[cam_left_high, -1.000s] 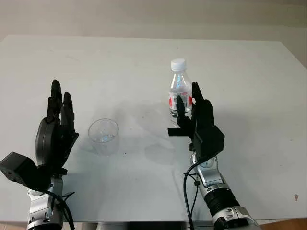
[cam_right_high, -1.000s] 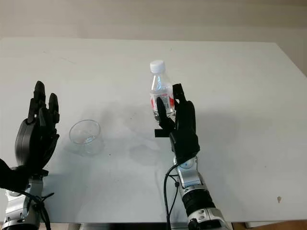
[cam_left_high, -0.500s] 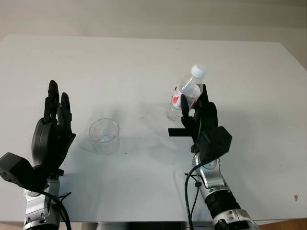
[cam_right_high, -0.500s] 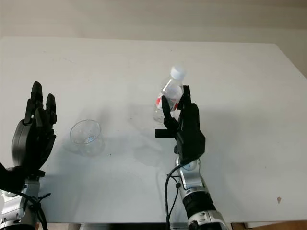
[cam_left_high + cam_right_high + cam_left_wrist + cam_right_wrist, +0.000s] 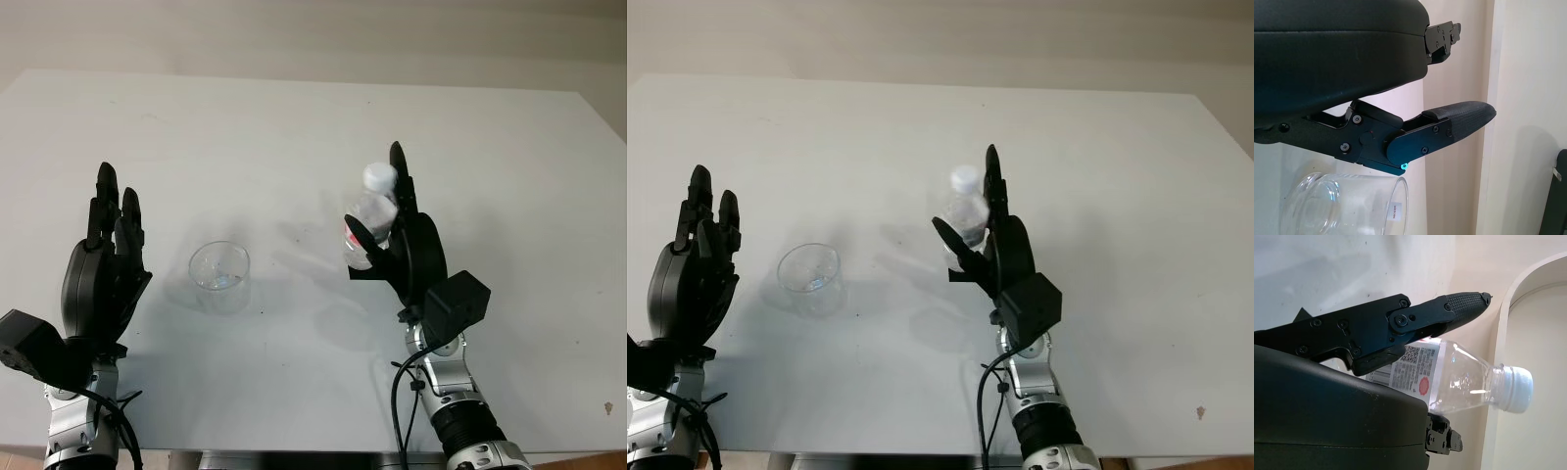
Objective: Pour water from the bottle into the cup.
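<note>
— Holding what, on your side?
— My right hand has its fingers spread open beside the capped bottle, which is tilted with its base on the table. The cup stands at its nine o'clock; my left hand is open beside it.

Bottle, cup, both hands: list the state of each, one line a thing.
bottle: capped with a white cap, tilted with its base on the table, let go by the right hand.
cup: upright on the table, clear, with no water seen in it, left of the bottle.
right hand: open beside the bottle, raised above the table.
left hand: open, raised left of the cup, holding nothing.
table: white, bearing the cup and the bottle.
</note>
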`<state>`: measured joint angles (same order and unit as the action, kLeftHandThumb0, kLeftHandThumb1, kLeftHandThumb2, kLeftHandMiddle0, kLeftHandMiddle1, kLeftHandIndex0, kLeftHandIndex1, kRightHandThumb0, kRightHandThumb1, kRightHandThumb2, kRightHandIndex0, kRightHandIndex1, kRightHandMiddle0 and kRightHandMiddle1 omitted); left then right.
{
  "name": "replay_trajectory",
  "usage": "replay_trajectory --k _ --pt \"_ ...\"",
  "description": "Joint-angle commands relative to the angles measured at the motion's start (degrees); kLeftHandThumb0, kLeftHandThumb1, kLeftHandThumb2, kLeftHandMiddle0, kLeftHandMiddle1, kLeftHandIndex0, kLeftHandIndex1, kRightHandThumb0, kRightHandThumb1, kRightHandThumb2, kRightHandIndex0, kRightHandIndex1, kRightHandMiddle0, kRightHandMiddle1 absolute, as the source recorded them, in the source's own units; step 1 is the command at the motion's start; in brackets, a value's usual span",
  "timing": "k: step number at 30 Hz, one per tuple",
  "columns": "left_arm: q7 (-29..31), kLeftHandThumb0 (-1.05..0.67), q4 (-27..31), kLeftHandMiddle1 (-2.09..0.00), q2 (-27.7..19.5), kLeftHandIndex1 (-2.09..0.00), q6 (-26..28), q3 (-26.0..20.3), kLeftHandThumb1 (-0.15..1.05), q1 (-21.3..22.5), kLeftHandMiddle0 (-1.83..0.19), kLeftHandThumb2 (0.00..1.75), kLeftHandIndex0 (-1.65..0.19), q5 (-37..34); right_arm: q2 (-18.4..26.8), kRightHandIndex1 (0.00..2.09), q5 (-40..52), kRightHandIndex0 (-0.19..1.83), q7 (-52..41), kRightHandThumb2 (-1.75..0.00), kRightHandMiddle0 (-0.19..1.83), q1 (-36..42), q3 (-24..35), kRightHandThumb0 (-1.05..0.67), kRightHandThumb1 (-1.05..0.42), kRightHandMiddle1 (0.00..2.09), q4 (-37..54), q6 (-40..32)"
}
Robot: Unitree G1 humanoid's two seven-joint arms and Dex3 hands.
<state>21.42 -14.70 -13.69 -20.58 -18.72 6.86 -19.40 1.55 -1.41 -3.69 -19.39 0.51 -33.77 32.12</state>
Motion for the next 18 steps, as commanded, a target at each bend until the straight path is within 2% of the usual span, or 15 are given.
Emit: replay_trajectory --k 1,8,13,18 --pt "-0.1 -0.7 -0.3 0.0 0.6 0.0 -0.1 0.3 1.05 -0.7 0.19 0.74 0.19 -0.1 1.0 0.0 -0.1 -0.19 -0.1 -0.1 -0.19 4.4 0.5 -0.8 -1.05 0.0 -2.0 -0.4" --pt "0.5 -0.7 -1.6 0.0 0.4 0.0 -1.0 -0.2 1.05 -0.4 0.19 0.75 0.19 -0.5 1.3 0.0 0.6 -0.19 0.2 -0.06 -0.19 4.2 1.4 -0.87 -1.04 0.0 -1.3 -1.6" --pt "0.0 -0.7 -0.9 0.0 0.6 0.0 -0.3 -0.2 1.05 -0.7 0.19 0.74 0.19 -0.5 4.0 0.0 2.0 -0.19 -1.1 -0.06 -0.19 3.4 3.4 -0.96 -1.05 0.0 0.3 -4.0" --pt "-0.4 -0.7 0.0 0.0 0.7 0.0 -0.5 0.2 1.05 -1.3 0.19 0.75 0.19 0.3 6.3 0.0 0.8 -0.19 -2.7 -0.06 -0.19 5.2 2.7 -0.98 -1.04 0.0 3.4 -5.2"
